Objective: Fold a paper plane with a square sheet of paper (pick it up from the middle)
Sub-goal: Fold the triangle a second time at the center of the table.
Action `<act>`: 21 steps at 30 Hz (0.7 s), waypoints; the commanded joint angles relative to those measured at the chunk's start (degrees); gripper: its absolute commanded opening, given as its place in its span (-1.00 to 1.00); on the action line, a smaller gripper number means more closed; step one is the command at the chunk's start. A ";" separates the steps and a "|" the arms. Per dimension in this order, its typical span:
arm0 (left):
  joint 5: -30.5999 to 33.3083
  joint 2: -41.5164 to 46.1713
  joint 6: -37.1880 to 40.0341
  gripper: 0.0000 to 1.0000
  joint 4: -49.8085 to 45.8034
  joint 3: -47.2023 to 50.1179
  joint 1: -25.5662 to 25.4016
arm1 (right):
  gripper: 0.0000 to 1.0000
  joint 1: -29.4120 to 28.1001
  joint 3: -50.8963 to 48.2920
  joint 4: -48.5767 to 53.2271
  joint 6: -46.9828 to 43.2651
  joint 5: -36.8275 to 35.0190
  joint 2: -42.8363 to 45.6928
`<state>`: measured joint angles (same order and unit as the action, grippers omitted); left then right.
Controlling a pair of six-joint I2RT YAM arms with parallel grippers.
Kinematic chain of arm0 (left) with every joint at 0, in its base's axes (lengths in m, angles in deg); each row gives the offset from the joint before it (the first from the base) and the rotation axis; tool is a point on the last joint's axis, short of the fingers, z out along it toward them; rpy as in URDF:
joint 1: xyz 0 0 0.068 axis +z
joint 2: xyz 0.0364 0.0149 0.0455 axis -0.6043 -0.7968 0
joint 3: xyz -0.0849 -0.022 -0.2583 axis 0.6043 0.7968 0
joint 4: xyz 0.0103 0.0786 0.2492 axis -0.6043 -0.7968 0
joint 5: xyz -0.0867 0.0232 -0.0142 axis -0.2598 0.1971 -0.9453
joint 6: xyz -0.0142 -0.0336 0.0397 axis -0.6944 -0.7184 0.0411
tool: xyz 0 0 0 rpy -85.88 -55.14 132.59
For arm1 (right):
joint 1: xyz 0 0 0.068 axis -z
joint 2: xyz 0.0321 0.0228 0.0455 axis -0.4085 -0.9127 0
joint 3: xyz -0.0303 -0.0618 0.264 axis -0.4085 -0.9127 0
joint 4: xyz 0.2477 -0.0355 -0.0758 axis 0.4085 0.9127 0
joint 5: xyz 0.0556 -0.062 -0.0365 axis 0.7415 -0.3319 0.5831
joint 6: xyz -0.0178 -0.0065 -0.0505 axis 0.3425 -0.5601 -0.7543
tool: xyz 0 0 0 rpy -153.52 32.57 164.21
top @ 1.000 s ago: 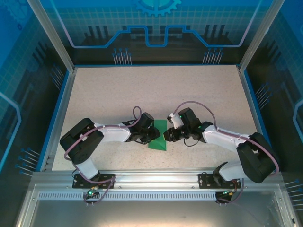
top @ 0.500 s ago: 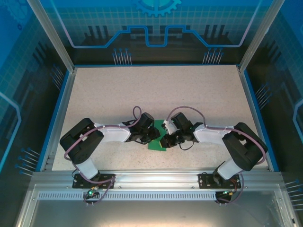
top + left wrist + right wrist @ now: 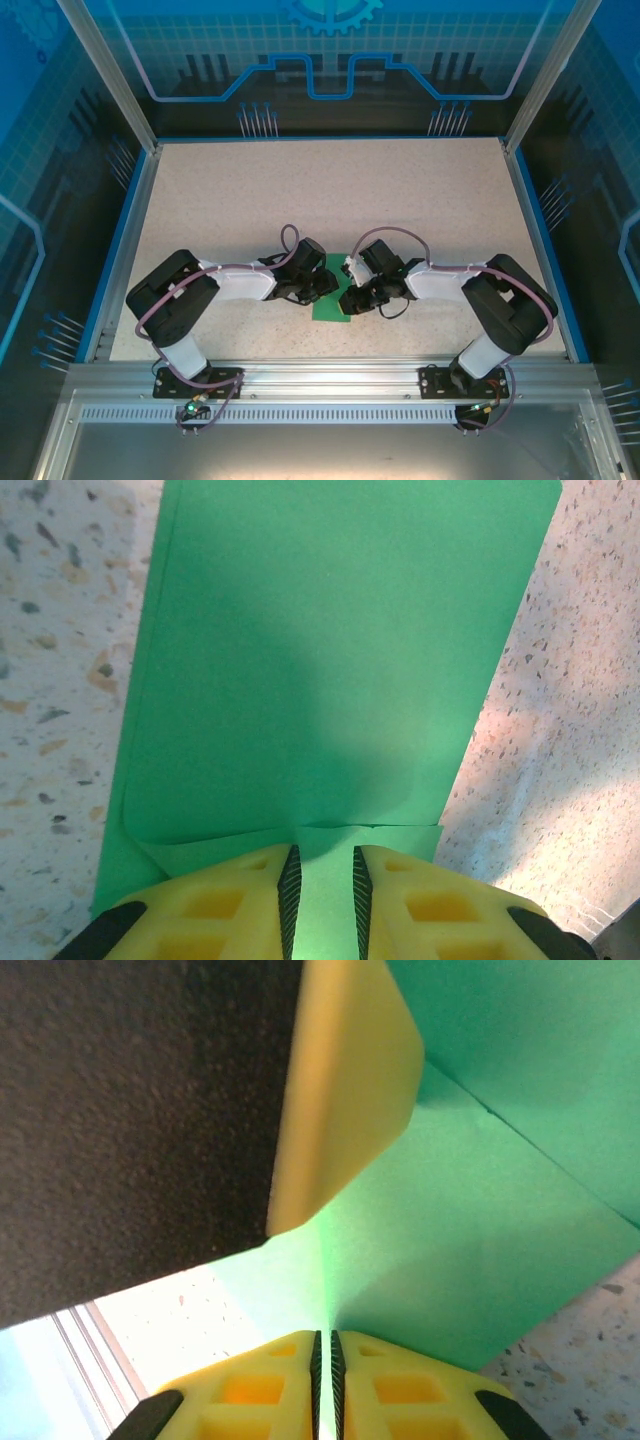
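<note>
**Folded green paper lies lengthwise between the two arms**

The green paper (image 3: pixel 331 306), a narrow layered strip, lies on the counter (image 3: pixel 300 190) near its front edge, midway between the arms. Its long axis runs near to far, the far end leaning slightly right; which end leads I cannot tell. The left fingers (image 3: pixel 230 895) stand a little apart, tips on the paper. The right fingers (image 3: pixel 400 1385) are slightly apart over a crease of it. The counter is speckled beige, blue-bordered, inside aluminium posts (image 3: pixel 105 70) and blue circuit-patterned panels (image 3: pixel 330 50).
</note>
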<state>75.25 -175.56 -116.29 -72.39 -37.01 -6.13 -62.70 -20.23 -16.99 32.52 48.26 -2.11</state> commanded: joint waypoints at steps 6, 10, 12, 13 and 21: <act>0.92 -1.07 1.43 -0.47 -4.26 0.50 -0.56 | -0.69 -0.65 -0.68 3.67 -1.15 -0.52 -1.85; 1.00 -1.05 1.43 -0.47 -4.26 0.58 -0.59 | -0.69 -0.57 -1.44 5.10 -0.84 -2.35 -1.19; 1.00 -1.03 1.43 -0.47 -4.25 0.66 -0.55 | -0.69 -0.60 -1.95 5.43 -0.84 -2.09 -1.02; 1.07 -1.06 1.43 -0.47 -4.22 0.63 -0.55 | -0.69 -0.61 -2.04 5.43 -0.74 -1.52 -1.04; 1.16 -1.10 1.44 -0.47 -4.31 0.52 -0.56 | -0.69 -0.61 -4.32 6.25 -1.09 1.81 1.21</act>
<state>75.38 -175.56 -116.27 -72.46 -37.01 -6.63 -62.70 -22.30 -17.10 32.13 48.63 -1.56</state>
